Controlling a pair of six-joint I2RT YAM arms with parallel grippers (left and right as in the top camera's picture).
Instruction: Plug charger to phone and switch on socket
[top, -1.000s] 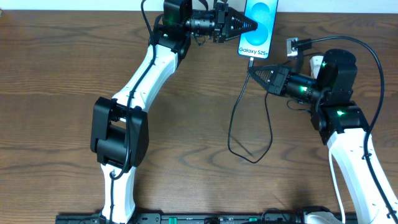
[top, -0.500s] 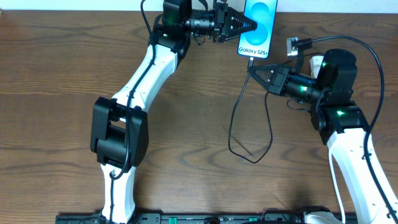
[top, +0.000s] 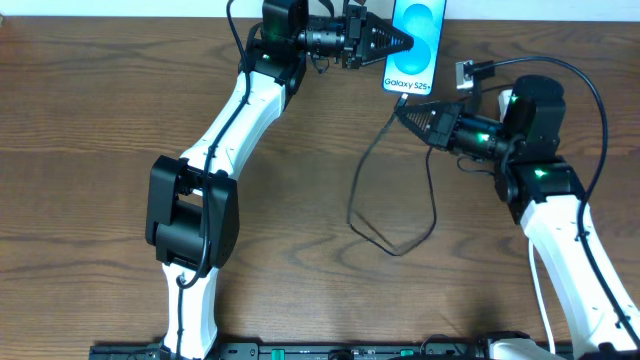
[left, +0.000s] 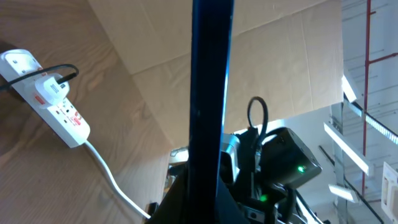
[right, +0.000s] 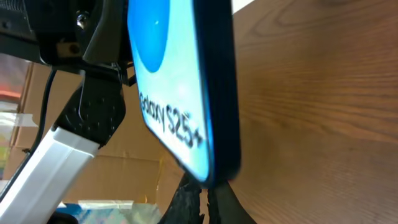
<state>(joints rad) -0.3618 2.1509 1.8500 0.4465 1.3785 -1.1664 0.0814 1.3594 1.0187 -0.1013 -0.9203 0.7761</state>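
Charger (top: 385, 200) was looped loose on bench (top: 80, 150) between arms, socket (left: 59, 102) was laid flat nearby, phone (top: 420, 40) was clamped at far edge by left pincer (top: 405, 42), right pincer (top: 400, 112) was closed on charger tip just below phone.

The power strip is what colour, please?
White with small red markings; the power strip shows best in the left wrist view.

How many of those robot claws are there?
2. The left gripper grips the phone by its side edge; the right gripper, just below the phone, pinches the charger near its tip. No others seem hidden.
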